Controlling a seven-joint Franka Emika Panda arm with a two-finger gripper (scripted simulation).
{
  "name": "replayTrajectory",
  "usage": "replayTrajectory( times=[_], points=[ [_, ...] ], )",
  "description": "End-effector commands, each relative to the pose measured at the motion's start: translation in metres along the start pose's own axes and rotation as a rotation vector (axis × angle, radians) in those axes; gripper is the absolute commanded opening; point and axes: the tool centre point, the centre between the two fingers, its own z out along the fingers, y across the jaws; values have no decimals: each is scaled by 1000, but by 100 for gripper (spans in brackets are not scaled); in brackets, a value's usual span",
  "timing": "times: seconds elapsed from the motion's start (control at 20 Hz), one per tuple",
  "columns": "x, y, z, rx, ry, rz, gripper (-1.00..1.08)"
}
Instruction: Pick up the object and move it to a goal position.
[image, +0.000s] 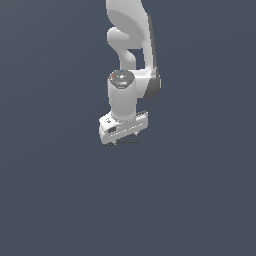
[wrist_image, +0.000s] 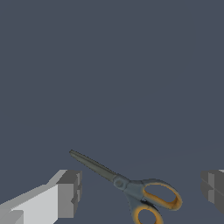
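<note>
The object is a tiny pair of scissors (wrist_image: 131, 188) with orange-yellow loop handles and thin dark blades, lying flat on the dark grey floor. In the wrist view it lies between my two grey fingertips (wrist_image: 70, 192), which stand wide apart on either side and touch nothing. My gripper (wrist_image: 142, 192) is open around the scissors' pivot and handles. In the exterior view the white gripper (image: 122, 141) is low over the floor, and only a thin dark sliver of the scissors (image: 131, 142) shows under it.
The white arm (image: 131, 45) rises straight above the hand in the exterior view. Plain dark grey floor (image: 200, 200) surrounds it.
</note>
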Motion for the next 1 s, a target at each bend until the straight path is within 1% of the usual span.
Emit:
replayTrajectory(
  times=[0.0,0.95],
  points=[
    [-5,1,7,-2,-3,-69,100],
    [-46,5,53,-4,-22,-582,100]
  ],
)
